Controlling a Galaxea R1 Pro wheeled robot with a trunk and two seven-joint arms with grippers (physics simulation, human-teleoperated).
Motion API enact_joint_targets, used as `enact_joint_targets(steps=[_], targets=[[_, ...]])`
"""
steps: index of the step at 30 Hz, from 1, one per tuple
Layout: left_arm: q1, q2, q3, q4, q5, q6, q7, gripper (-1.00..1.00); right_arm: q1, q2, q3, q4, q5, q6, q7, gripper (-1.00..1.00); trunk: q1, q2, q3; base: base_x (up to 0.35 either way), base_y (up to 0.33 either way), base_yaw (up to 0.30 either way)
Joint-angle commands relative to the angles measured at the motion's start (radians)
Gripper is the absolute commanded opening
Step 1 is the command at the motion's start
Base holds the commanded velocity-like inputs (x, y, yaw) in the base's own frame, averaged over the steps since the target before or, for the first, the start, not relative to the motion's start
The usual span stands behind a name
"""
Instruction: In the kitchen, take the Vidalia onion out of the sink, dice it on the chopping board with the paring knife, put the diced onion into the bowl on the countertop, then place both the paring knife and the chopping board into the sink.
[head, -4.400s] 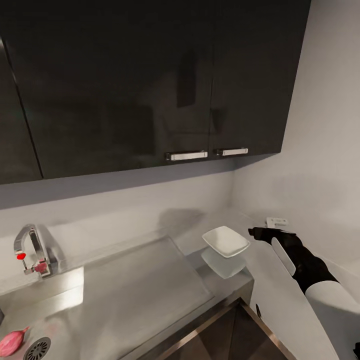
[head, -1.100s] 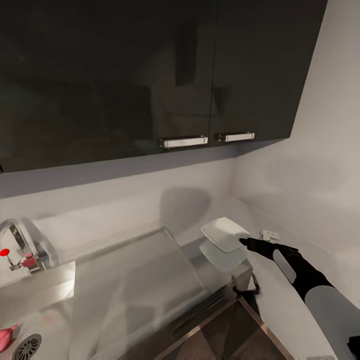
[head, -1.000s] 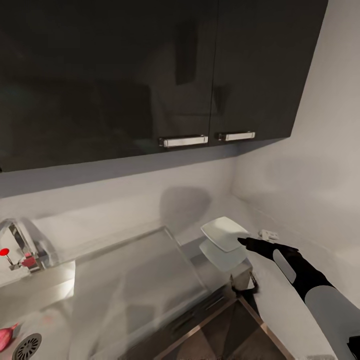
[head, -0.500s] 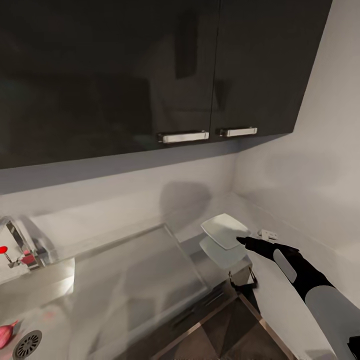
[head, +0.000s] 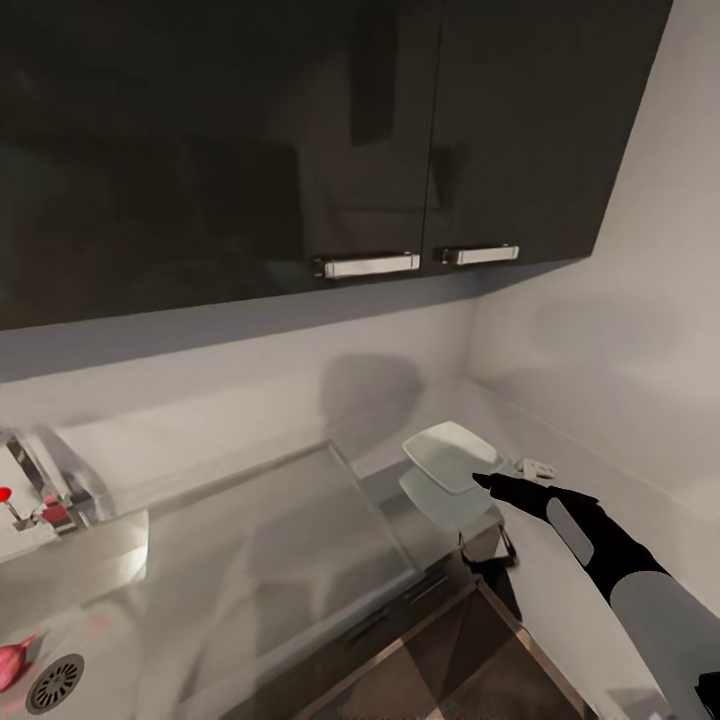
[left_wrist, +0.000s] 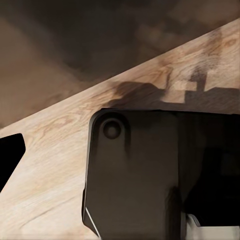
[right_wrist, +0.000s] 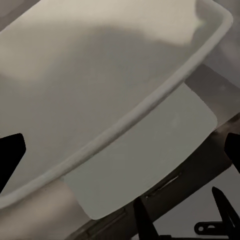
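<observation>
The white bowl (head: 448, 452) sits at the right end of the grey countertop (head: 270, 540), its reflection just below it. My right gripper (head: 482, 481) reaches to the bowl's near right rim. In the right wrist view the bowl (right_wrist: 100, 80) looms close and my right gripper (right_wrist: 121, 152) is open, its fingertips (right_wrist: 11, 152) wide apart at the frame's sides. The pinkish Vidalia onion (head: 8, 664) lies in the sink (head: 90, 640) beside the drain, under the tap (head: 30, 480). My left gripper (left_wrist: 120, 155) hangs open over pale wood floor. The chopping board and paring knife are out of view.
Dark glossy wall cabinets (head: 300, 140) with steel handles hang above the countertop. The white wall (head: 620, 380) closes the right side. The counter runs on to the right wall beneath my right arm.
The head camera has tilted down and turned slightly, shifting the scene left. Since the earliest frame my right gripper has moved left to the bowl's rim; over the last second it has barely moved.
</observation>
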Motion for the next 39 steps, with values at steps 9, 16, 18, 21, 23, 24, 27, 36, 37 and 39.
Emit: enact_joint_targets(steps=[9, 16, 18, 21, 23, 24, 27, 36, 37, 39], targets=[[0.000, 0.000, 0.000, 0.000, 0.005, -0.001, -0.002, 1.00, -0.001, -0.001, 0.004, -0.001, -0.004, 0.003, 0.000, 1.00, 0.001, -0.002, -0.017, 0.001, 0.000, 0.000], [0.000, 0.000, 0.000, 0.000, 0.005, -0.001, -0.002, 1.00, -0.001, -0.001, 0.004, -0.001, -0.004, 0.003, 0.000, 1.00, 0.001, -0.002, -0.028, 0.107, 0.044, 0.000], [0.000, 0.000, 0.000, 0.000, 0.005, -0.001, -0.002, 1.00, -0.001, -0.001, 0.004, -0.001, -0.004, 0.003, 0.000, 1.00, 0.001, -0.002, -0.032, 0.050, 0.017, 0.000], [0.000, 0.000, 0.000, 0.002, 0.005, -0.001, -0.002, 1.00, -0.001, -0.001, 0.004, -0.001, -0.004, 0.002, 0.000, 1.00, 0.001, -0.002, -0.036, 0.019, 0.007, 0.000], [0.000, 0.001, 0.000, 0.003, 0.005, -0.001, -0.002, 1.00, -0.001, -0.001, 0.004, -0.001, -0.004, 0.002, 0.000, 1.00, 0.001, -0.002, -0.040, 0.005, 0.002, 0.000], [0.000, 0.000, 0.000, 0.003, 0.005, -0.001, -0.002, 1.00, -0.001, -0.001, 0.004, -0.001, -0.004, 0.002, 0.000, 1.00, 0.001, -0.002, -0.041, 0.003, 0.001, 0.000], [0.000, 0.001, 0.000, 0.003, 0.005, -0.001, -0.002, 1.00, -0.001, -0.001, 0.004, -0.001, -0.004, 0.001, 0.000, 1.00, 0.001, -0.002, -0.046, 0.002, 0.001, 0.000], [0.000, 0.001, 0.000, 0.003, 0.005, -0.001, -0.002, 1.00, -0.001, -0.001, 0.004, -0.005, -0.003, -0.001, -0.001, 1.00, 0.001, -0.002, -0.056, 0.000, 0.000, 0.000], [0.000, 0.001, 0.000, 0.003, 0.005, -0.001, -0.002, 1.00, -0.001, -0.001, 0.004, -0.005, -0.003, -0.001, -0.001, 1.00, 0.001, -0.002, -0.056, 0.000, 0.000, 0.000], [0.000, 0.001, 0.000, 0.003, 0.005, -0.001, -0.002, 1.00, -0.001, -0.001, 0.005, -0.006, -0.002, -0.002, -0.001, 1.00, 0.001, -0.002, -0.056, 0.000, 0.000, 0.000]])
